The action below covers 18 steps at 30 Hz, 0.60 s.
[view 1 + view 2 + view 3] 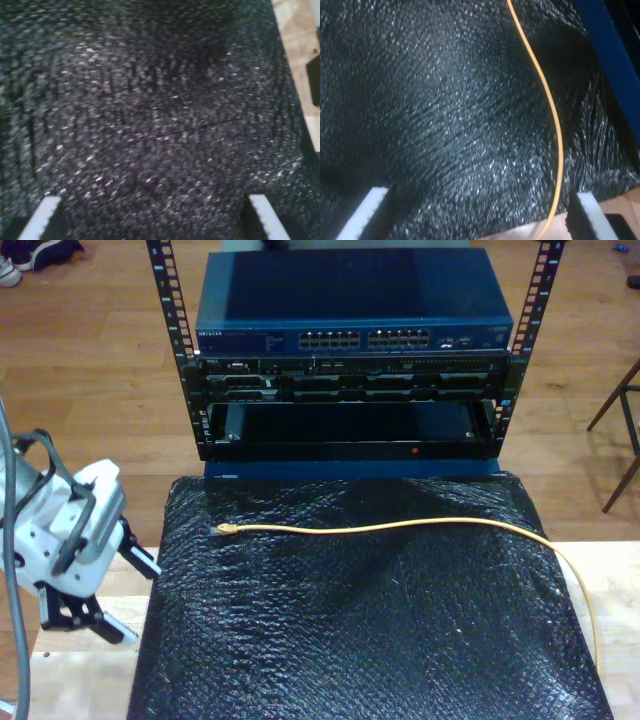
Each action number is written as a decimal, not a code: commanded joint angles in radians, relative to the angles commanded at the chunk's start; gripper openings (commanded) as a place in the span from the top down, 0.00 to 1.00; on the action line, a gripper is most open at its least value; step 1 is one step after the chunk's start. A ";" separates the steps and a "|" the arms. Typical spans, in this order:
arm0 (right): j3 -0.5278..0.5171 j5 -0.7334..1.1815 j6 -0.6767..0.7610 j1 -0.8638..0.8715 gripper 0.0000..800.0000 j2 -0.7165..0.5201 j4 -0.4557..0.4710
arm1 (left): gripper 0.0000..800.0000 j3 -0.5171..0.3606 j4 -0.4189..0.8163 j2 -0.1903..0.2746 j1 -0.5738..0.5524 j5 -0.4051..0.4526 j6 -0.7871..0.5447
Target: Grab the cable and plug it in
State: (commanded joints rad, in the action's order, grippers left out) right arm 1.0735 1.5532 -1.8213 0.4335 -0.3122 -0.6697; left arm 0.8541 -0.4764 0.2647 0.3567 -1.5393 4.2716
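Big blue switch (354, 302) sits racked at the back, 2 banks of ports facing the black mat (370, 640). Across that mat lies the cable (400, 527), clear plug (222, 530) toward the exterior view's left, untouched. My first gripper (155, 220) hangs wide over bare mat; my second gripper (480, 215) is wide too, cable running just inside 1 finger (592, 215). Risk: pinching mid-length leaves the plug dangling, and the crinkly mat could snag it.

You see an arm (62, 530) w/ white moulded wrist housing, grey cable loop over it, black finger links below. My first gripper (155, 220) & my second gripper (480, 215): white ridged finger pads (42, 217) on black backing, both alike.
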 joint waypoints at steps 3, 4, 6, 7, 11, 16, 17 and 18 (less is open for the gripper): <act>0.000 -0.049 0.020 -0.044 0.01 0.006 0.000 | 0.00 0.032 0.000 -0.023 0.000 0.002 0.006; 0.000 -0.063 0.028 -0.057 0.01 0.011 0.002 | 0.00 0.044 0.000 -0.032 0.000 0.002 0.006; 0.002 -0.089 0.041 -0.077 0.01 0.015 0.002 | 0.00 0.061 0.000 -0.046 0.000 0.002 0.006; 0.003 -0.100 0.049 -0.087 0.01 0.017 0.002 | 0.00 0.068 0.000 -0.049 0.000 0.002 0.006; 0.006 -0.140 0.064 -0.138 0.01 0.018 0.002 | 0.00 0.075 0.000 -0.058 0.003 0.015 0.006; 0.021 -0.196 0.124 -0.224 0.01 0.046 0.005 | 0.00 0.072 0.000 -0.060 0.003 0.060 0.005; 0.025 -0.212 0.129 -0.238 0.01 0.048 0.006 | 0.00 0.071 0.000 -0.063 0.003 0.061 0.006; 0.026 -0.222 0.137 -0.250 0.01 0.052 0.006 | 0.00 0.071 0.000 -0.066 0.003 0.061 0.006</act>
State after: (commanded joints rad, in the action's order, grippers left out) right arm 1.0996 1.3307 -1.6847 0.1834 -0.2601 -0.6636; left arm 0.9246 -0.4764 0.1987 0.3598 -1.4780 4.2778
